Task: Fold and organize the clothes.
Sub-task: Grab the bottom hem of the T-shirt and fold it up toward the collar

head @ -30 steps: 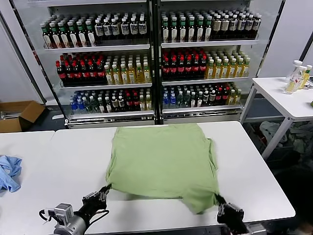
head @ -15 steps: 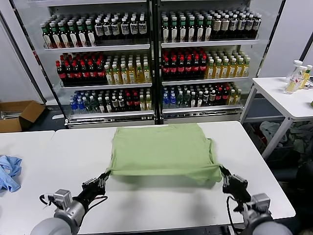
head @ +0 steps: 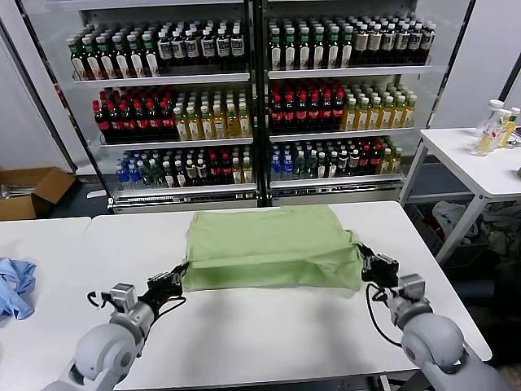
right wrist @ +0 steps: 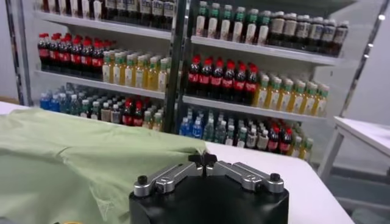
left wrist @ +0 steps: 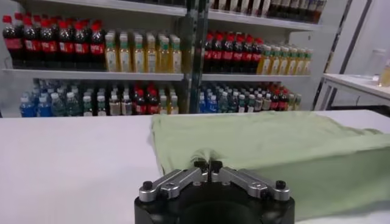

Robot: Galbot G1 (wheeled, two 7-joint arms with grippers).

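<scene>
In the head view, the green polo shirt (head: 273,244) is lying across the white table (head: 269,334), its long axis running side to side, with the left gripper (head: 173,279) and right gripper (head: 364,259) pinching its two near corners, arms reaching forward. In the left wrist view, the left gripper (left wrist: 207,165) is clamping narrow on cloth spreading ahead. In the right wrist view, the right gripper (right wrist: 203,159) is likewise nipping the hem.

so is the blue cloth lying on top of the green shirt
No, the blue cloth lies at the far left table edge, well apart from the green shirt.
</scene>
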